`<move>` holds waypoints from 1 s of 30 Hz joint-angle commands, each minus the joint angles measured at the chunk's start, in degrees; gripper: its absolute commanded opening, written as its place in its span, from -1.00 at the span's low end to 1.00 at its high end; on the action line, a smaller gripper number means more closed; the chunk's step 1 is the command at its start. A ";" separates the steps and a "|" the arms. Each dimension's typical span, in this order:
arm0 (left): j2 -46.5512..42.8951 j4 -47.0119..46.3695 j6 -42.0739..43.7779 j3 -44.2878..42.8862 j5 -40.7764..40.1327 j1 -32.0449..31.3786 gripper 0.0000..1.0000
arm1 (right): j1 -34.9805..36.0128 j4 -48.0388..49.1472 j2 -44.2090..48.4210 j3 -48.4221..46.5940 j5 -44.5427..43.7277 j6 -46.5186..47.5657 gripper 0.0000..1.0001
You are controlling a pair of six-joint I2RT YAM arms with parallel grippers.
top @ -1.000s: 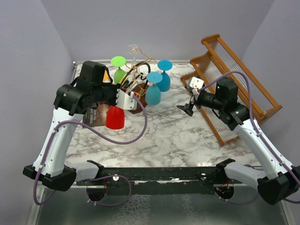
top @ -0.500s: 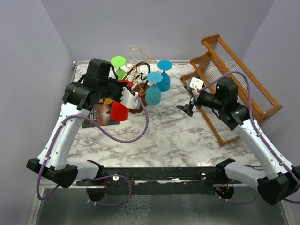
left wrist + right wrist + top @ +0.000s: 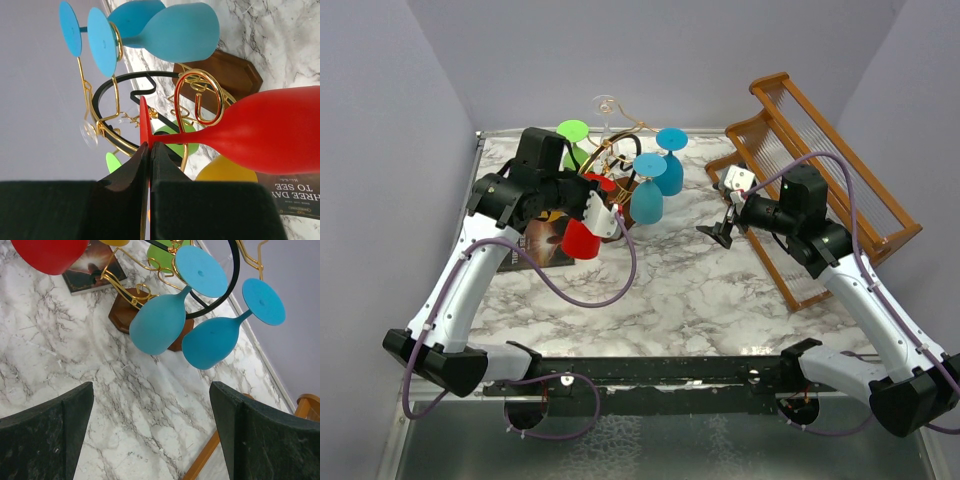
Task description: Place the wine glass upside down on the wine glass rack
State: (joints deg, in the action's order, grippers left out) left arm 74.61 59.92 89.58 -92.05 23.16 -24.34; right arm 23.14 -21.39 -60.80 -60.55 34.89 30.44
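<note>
My left gripper [image 3: 600, 200] is shut on the foot of a red wine glass [image 3: 582, 238], which hangs bowl down beside the wine glass rack [image 3: 616, 160]. In the left wrist view the gripper [image 3: 150, 150] pinches the red foot edge-on; the red glass [image 3: 270, 127] has its stem lying next to a gold wire scroll [image 3: 200, 97] of the rack. Whether the stem is inside the scroll I cannot tell. My right gripper [image 3: 723, 232] is open and empty above the marble, right of the rack.
Two blue glasses [image 3: 648, 195], a green one [image 3: 574, 140] and a clear one [image 3: 605, 105] hang on the rack. A yellow glass [image 3: 225, 172] sits behind the red one. A book [image 3: 535, 243] lies at the left. The orange-brown slatted rack [image 3: 820, 170] stands at the right.
My left gripper has carried the red glass slightly down and to the right, from over the book to right beside the gold rack. The right arm has not moved.
</note>
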 commanded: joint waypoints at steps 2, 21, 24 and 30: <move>0.46 -1.71 2.13 0.60 6.10 0.17 -1.00 | -0.22 0.19 0.92 0.20 0.64 1.20 0.96; 2.16 1.43 6.36 0.03 14.00 -0.19 -1.00 | -0.30 -0.51 1.52 0.45 1.85 2.30 0.96; 1.90 2.10 6.46 -0.22 15.05 -0.19 -1.00 | -0.28 -0.79 1.45 0.45 2.13 2.61 0.96; 1.49 3.49 6.80 -0.22 17.32 -0.21 -1.00 | -0.30 -1.20 1.39 0.27 2.35 2.83 0.96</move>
State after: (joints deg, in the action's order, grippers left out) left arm 76.77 61.34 94.98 -91.85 35.11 -24.40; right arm 23.14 -22.37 -60.40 -60.14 35.55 32.38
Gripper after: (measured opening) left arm 0.020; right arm 0.980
